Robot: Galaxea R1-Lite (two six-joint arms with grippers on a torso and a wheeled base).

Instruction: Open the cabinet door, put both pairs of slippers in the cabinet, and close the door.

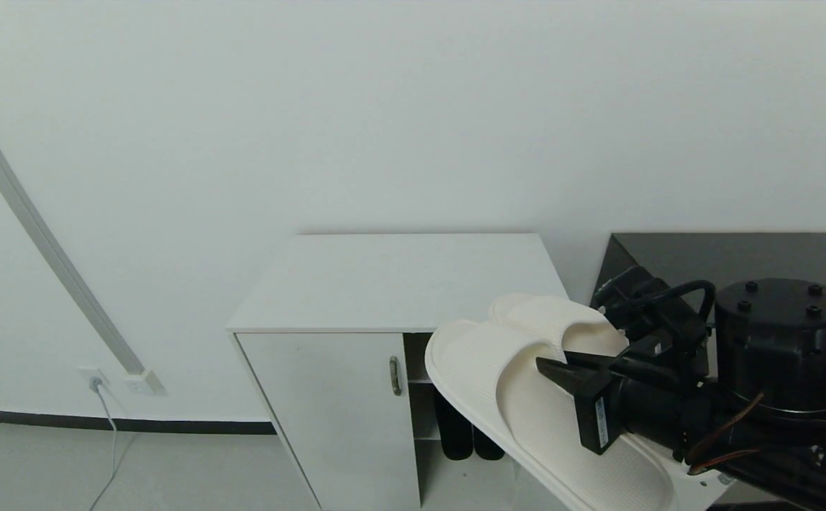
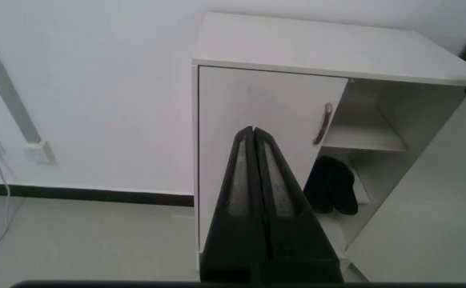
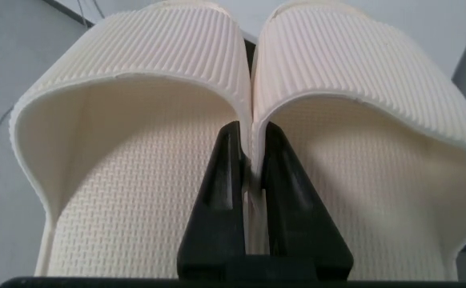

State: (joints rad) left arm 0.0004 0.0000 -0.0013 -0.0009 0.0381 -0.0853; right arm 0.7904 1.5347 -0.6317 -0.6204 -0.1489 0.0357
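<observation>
Right wrist view: the right gripper (image 3: pixel 251 132) has its two fingers pressed close together, pinching the touching inner edges of the white slippers (image 3: pixel 129 184) between them. The pair lies side by side, toe caps pointing away from the wrist and soles facing down. In the head view the right gripper (image 1: pixel 555 369) holds the white slippers (image 1: pixel 498 369) in the air in front of the cabinet (image 1: pixel 384 284), before its right half, with the toes tilted up toward the cabinet top.

The left gripper (image 2: pixel 253 136) has its fingers shut flat against each other with nothing between them. It hangs in the air, apart from the cabinet (image 2: pixel 313 44), and points at the left door (image 2: pixel 249 104).

The left door (image 1: pixel 335 411) is shut, with a metal handle (image 1: pixel 395 375) on its inner edge. The right door (image 2: pixel 433 200) stands swung open, and the right half of the cabinet is bare to view. Inside is a shelf (image 2: pixel 361 132); below it, on the next level, sit the black slippers (image 2: pixel 333 186), close together near the middle partition. In the head view the black slippers (image 1: pixel 464 433) show just past the lower edge of the white pair.

The cabinet stands against a white wall (image 1: pixel 413 106). To its left, low on the wall, is a socket (image 1: pixel 94 380) with a cable (image 1: pixel 111 440) running down to the floor, and a grey duct (image 1: pixel 37 227) slants up from there. To the cabinet's right is a dark table (image 1: pixel 739 255).
</observation>
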